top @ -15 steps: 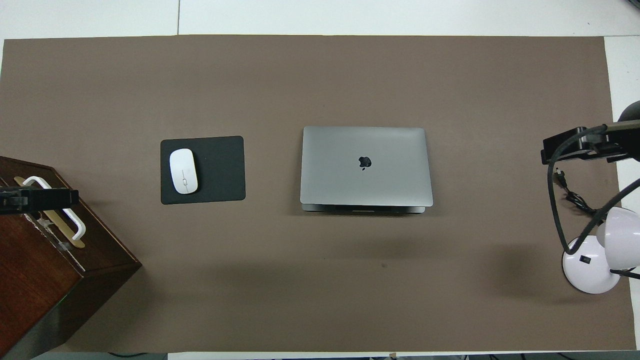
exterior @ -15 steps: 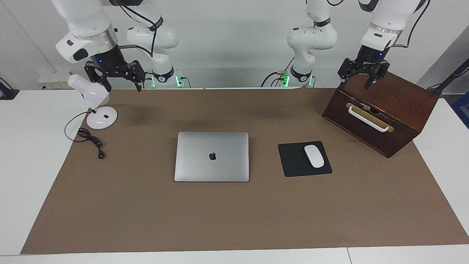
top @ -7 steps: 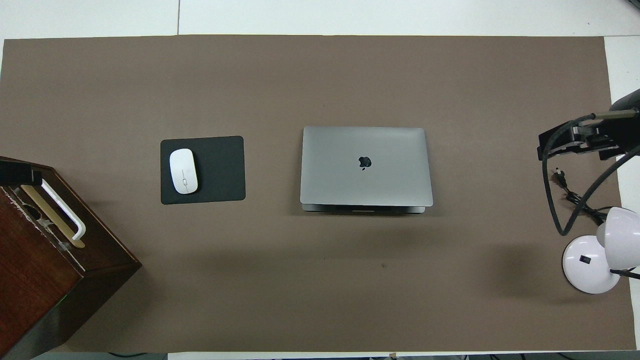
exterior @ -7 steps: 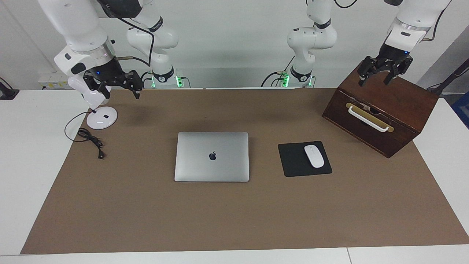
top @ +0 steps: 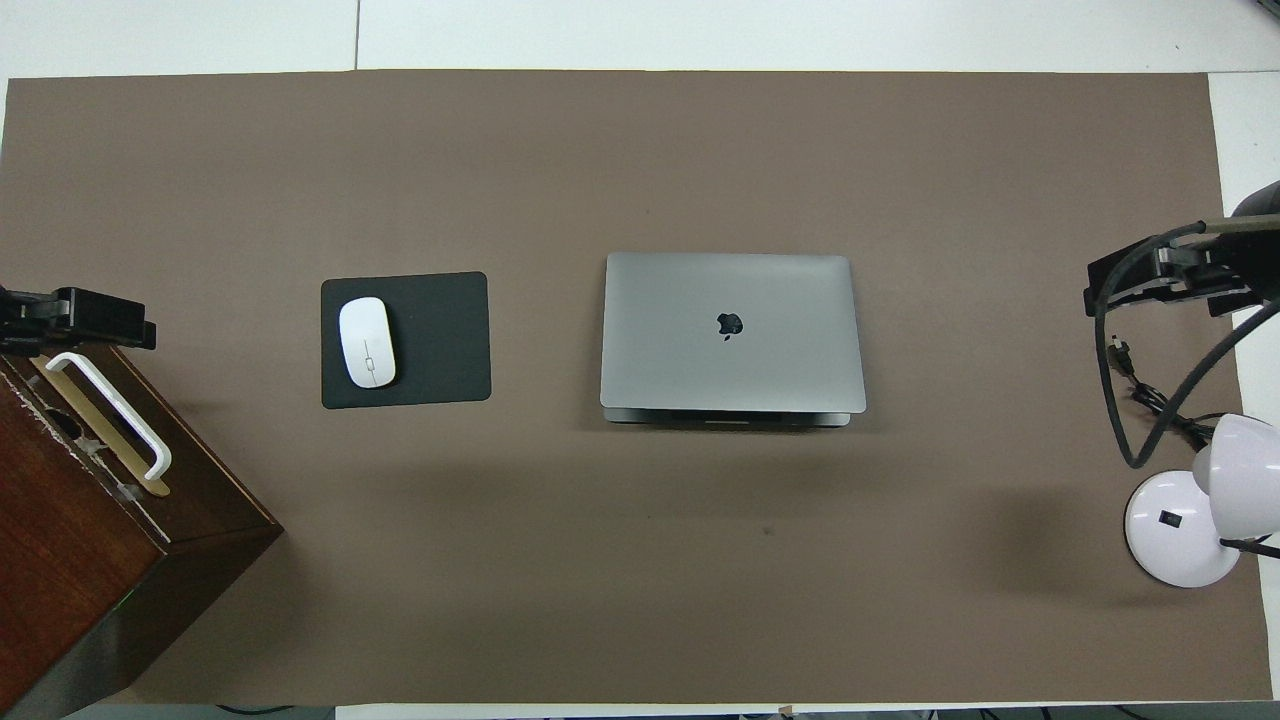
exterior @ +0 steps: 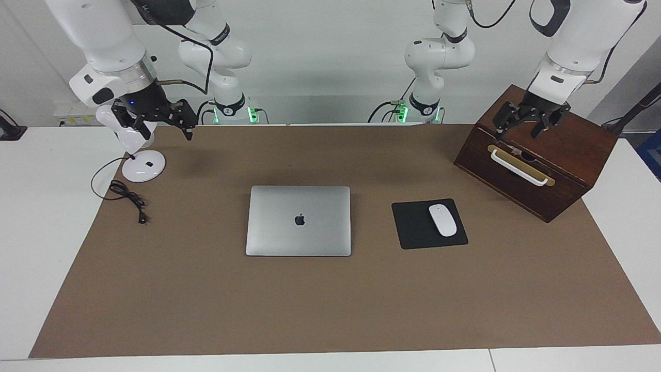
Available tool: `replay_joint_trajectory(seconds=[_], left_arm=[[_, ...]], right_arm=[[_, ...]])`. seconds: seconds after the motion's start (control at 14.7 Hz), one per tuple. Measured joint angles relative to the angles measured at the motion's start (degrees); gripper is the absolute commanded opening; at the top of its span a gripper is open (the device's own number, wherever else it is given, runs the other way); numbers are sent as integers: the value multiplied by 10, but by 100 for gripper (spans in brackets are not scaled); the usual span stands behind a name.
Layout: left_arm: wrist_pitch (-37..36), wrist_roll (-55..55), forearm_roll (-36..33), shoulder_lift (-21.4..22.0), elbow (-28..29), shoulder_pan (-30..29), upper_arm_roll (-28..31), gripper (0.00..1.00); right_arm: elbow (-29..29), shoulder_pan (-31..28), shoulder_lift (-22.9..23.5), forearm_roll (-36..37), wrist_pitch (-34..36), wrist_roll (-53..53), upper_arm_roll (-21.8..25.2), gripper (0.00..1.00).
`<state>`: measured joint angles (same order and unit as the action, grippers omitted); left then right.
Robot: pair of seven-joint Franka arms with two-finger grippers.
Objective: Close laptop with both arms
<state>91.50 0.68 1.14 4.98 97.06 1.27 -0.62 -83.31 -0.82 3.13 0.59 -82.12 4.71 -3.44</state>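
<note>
One thin silver-grey rectangular laptop (exterior: 298, 221) w/ smooth matte metal lid and dark apple logo is seen lying at mid-table on the flat brown mat (exterior: 330, 305), lid down, though in the overhead view a thin strip of the base shows under the lid's robot-side edge. One black square mouse pad (exterior: 413, 227) is laid beside it toward the left arm's end, w/ one glossy white oval mouse (exterior: 443, 220) on it. One dark wooden box (exterior: 563, 155) w/ a white bar handle is overhung by the left gripper (exterior: 526, 124), fingers apart. One white round-based desk lamp (exterior: 139, 165) is beside the raised right gripper (exterior: 162, 118), fingers spread, nothing held.
</note>
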Motion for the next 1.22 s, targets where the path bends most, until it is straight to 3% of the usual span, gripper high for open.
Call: replay_joint_trajectory(seconds=[1.22], left_arm=[[-24, 0, 1, -16, -9, -23, -15, 100]], right_arm=[[3, 4, -11, 0, 5, 0, -4, 100]])
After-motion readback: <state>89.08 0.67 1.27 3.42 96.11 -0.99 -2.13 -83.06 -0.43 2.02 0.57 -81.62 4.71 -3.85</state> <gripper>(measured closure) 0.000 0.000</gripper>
